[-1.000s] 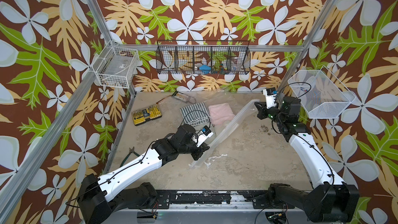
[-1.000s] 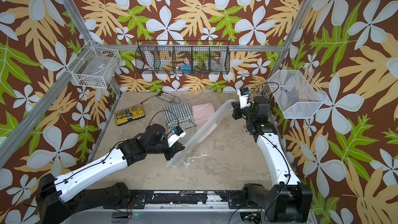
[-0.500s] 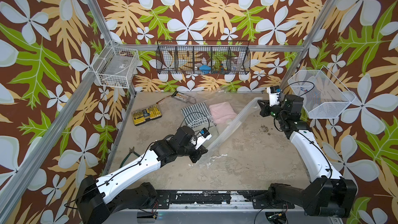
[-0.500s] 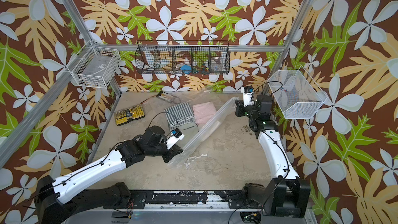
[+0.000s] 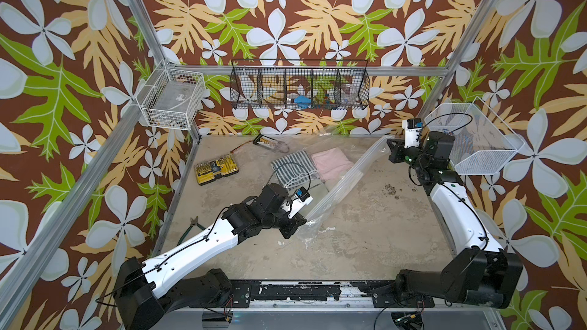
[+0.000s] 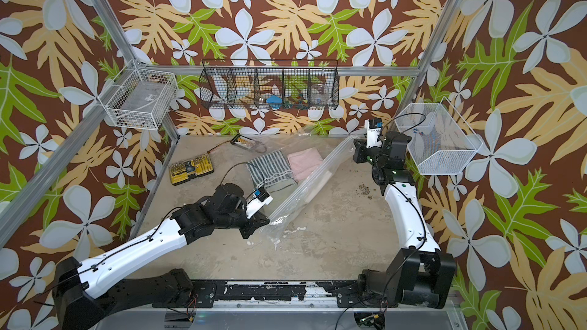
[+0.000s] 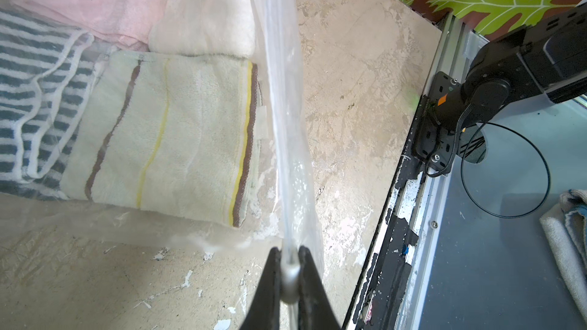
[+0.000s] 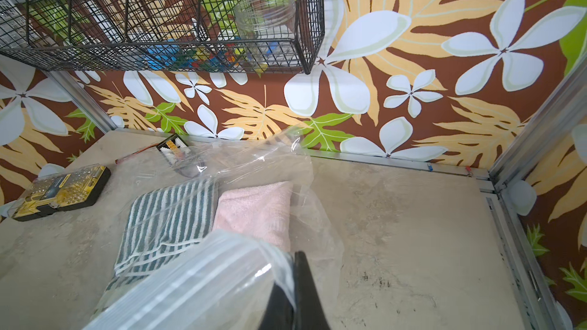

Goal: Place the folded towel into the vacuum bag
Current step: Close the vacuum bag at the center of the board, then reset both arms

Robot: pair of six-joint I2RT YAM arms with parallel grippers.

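We hold the left claw (image 7: 288,253) and right claw (image 8: 292,277) each clamped on one edge of the vacuum bag (image 5: 343,182), stretched as a raised diagonal band over the tabletop (image 5: 365,233), while the folded cream towel (image 7: 168,134) lies just beside it, nearer the left arm, veiled by film.

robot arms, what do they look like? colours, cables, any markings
The left arm and right arm match: glossy white shell links between bulky black joints and bases. A thin black cable runs along each white link and loops at the wrist, beside a white camera block with a blue tag. The left gripper and right gripper have plain black tapered fingers.
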